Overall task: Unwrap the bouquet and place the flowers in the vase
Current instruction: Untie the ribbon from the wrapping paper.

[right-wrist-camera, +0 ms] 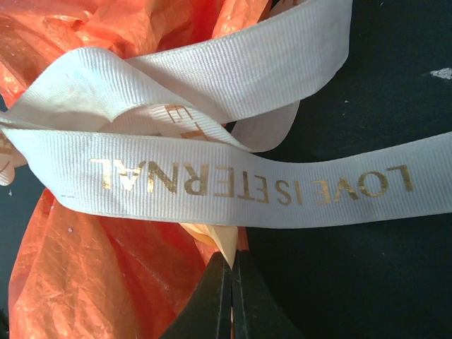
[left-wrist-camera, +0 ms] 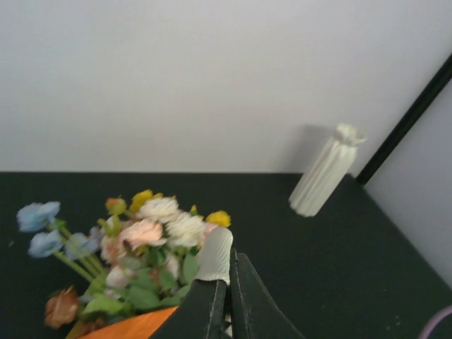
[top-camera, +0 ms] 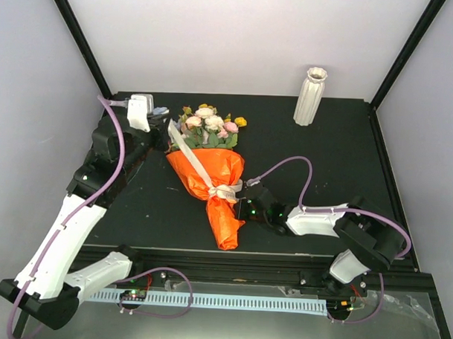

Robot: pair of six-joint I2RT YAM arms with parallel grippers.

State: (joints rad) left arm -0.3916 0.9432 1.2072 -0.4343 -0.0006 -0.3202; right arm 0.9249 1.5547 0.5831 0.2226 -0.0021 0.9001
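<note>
- On the left side of the surface (top-camera: 323, 165), the left arm (top-camera: 68, 231) rises from its base at the near edge. It bends at the elbow and reaches toward the far-left corner, with its wrist beside the blooms.
- At its tip, the left end effector (left-wrist-camera: 229, 281) is clenched, fingers pressed together on the free end of the cream ribbon (top-camera: 188, 152). That end stands up just above the fingertips in the left wrist view.
- From that pinch the ribbon runs as a straight strip across the orange paper (top-camera: 226, 221) down to the knot (top-camera: 226, 190).
- At the near right, the right arm (top-camera: 321, 221) lies low, folded out from its base and stretched leftward toward the narrow waist of the bundle.
- Beside the knot, the right end effector (right-wrist-camera: 230, 275) is also clenched, and a narrow cream tail of the ribbon appears caught between its tips. Just above them a band of ribbon with gold letters (right-wrist-camera: 247, 185) reading LOVE IS ETERNAL crosses the right wrist view upside down.
- Near the middle of the surface the bouquet (top-camera: 215, 176) lies flat, blooms toward the far edge and pointed tail toward the near edge. The ribbon is tied around its waist.
- Inside the orange paper sit all the flowers (top-camera: 209, 124): pink, cream and yellow heads at the open end, pale blue ones at the left.
- At the far right the vase (top-camera: 311, 98) stands upright, well apart from the bouquet, with no flowers in it yet.
</note>
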